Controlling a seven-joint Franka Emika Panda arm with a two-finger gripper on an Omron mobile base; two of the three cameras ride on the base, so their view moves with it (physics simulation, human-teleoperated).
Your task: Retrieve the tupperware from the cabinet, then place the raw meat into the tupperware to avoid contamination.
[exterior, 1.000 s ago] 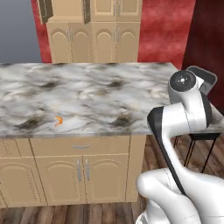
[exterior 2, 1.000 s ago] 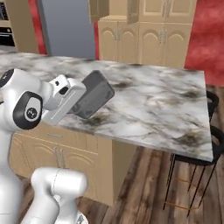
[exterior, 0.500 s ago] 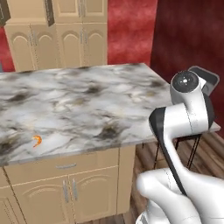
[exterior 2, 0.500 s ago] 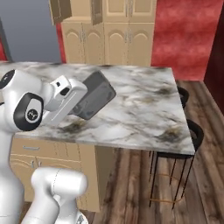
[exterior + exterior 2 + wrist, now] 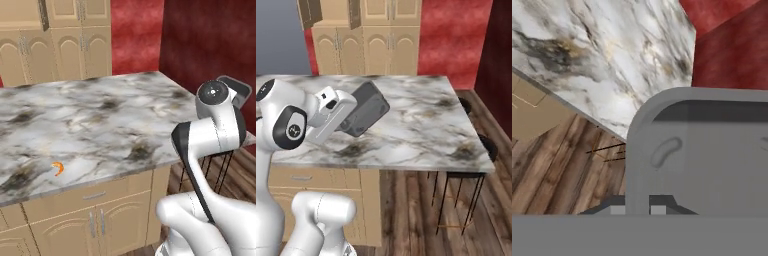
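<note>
Hand view: we find the gripper [image 5: 638, 207] clamped on the rim of a grey tupperware [image 5: 702, 150], which rises from the fingertips [image 5: 617, 210] and faces the camera with its open side. Right base view: we see the tupperware [image 5: 363, 109] held above the marble counter [image 5: 426, 115], tilted, its long axis slanting up and to the right. Left base view: the raw meat [image 5: 58, 169] lies on the counter [image 5: 100, 115] near its front edge, well apart from the container. The cabinet [image 5: 363, 42] stands behind, 2 upper doors swung open

The arm is held folded and raised; the fingers [image 5: 637, 209] seem closed on the grey tupperware [image 5: 363, 108].
</note>
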